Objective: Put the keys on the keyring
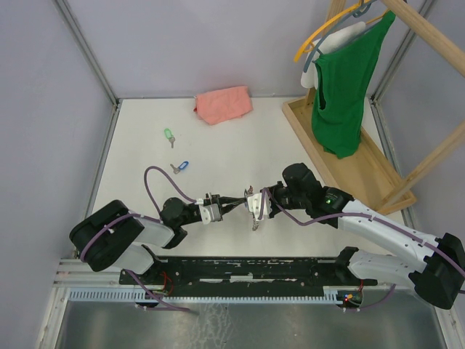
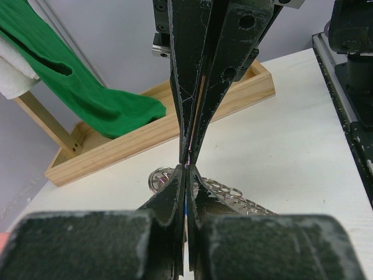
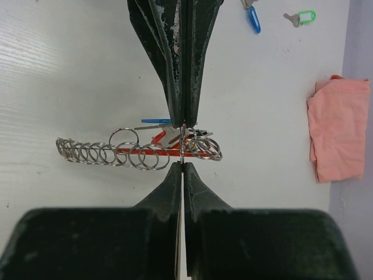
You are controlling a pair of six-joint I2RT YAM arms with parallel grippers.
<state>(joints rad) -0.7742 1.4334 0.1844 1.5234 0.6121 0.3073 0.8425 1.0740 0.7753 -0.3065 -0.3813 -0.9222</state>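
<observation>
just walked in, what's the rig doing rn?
Both arms are nose to nose near the front of the table. The left gripper and right gripper have their jaws shut, tip to tip, over a chain of key rings. A thin ring sits edge-on at the tips; whether it's actually pinched I can't tell. The blue key and green key lie loose farther out on the table, not on any ring.

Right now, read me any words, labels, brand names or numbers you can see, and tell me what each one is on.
None: no text can be read in any view.
The green-headed key and the blue-headed key are too small to tell whether they carry any marking.
The green garment and the pink cloth show no print or label.
</observation>
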